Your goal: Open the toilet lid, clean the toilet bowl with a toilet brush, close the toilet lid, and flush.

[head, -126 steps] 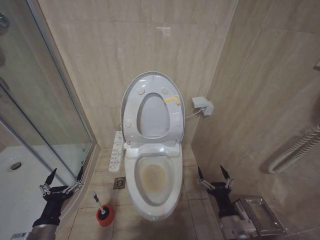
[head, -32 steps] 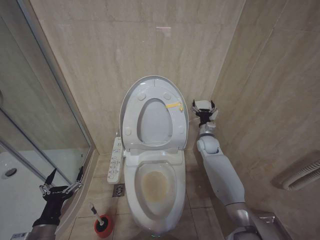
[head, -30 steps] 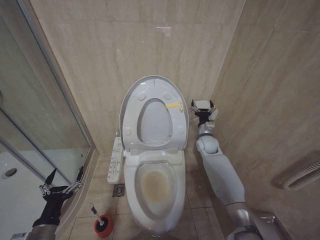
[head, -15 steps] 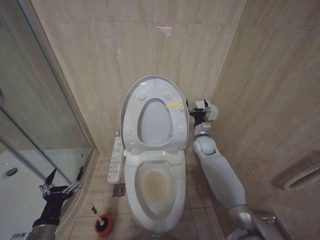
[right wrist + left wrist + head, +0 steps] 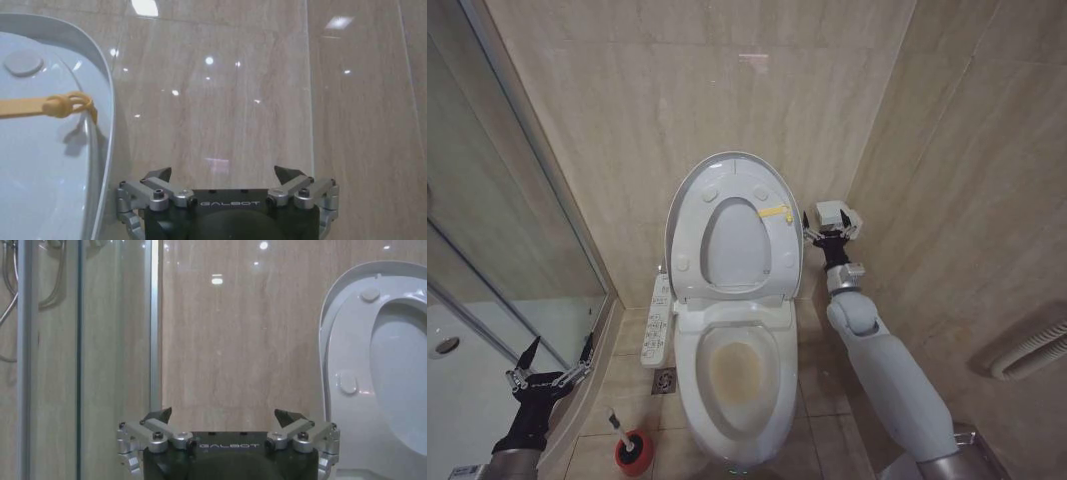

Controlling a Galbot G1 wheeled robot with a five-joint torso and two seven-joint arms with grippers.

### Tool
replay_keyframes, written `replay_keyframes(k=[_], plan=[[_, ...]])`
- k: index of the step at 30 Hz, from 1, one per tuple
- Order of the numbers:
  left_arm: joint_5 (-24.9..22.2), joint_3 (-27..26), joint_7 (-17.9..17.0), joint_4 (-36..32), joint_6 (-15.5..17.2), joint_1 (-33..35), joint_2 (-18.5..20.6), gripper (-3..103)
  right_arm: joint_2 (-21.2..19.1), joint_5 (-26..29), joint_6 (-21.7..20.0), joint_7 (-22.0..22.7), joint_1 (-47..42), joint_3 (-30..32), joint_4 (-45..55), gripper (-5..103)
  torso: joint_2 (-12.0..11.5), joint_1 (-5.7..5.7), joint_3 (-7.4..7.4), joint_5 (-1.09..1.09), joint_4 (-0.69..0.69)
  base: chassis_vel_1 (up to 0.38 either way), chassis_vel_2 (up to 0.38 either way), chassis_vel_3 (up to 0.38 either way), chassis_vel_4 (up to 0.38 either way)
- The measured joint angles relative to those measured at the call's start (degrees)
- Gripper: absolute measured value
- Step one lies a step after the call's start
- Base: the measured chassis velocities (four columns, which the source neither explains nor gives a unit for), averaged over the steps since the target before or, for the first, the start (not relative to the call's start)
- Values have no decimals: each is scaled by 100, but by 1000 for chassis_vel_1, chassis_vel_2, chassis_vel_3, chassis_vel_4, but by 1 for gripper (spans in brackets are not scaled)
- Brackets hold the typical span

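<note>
With the toilet lid (image 5: 732,225) upright against the back wall, right gripper (image 5: 832,233) sits at its 3 o'clock, just beside the rim, jaws apart, nothing between them. Small white wall box (image 5: 831,214) is right at the fingertips; contact unclear. Toilet bowl (image 5: 732,375) open, yellowish stain inside. Toilet brush (image 5: 623,428) stands in its red holder (image 5: 634,451) at the bowl's 8 o'clock. Left gripper (image 5: 552,375) idle by the shower glass (image 5: 497,230), jaws apart, empty, well clear of the brush.
</note>
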Motion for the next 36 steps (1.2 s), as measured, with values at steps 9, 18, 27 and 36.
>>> replay_keyframes(k=[9, 18, 27, 36], plan=[[0, 0, 0, 0, 0, 0, 0, 100, -201, 169, -52, 14, -482, 12, 481, 100, 0, 0, 0, -1, 2, 0, 0, 0, 0], [0, 0, 0, 0, 0, 0, 0, 100, -424, 339, -85, -30, -1112, 215, 1099, 100, 0, 0, 0, 0, 6, 0, 0, 0, 0], [0, 0, 0, 0, 0, 0, 0, 100, -547, 419, -72, -104, -1738, 606, 1630, 100, 0, 0, 0, 0, 4, 0, 0, 0, 0], [0, 0, 0, 0, 0, 0, 0, 100, -405, 133, -18, -5, -1760, 960, 1501, 100, 0, 0, 1, 0, 4, 0, 0, 0, 0]])
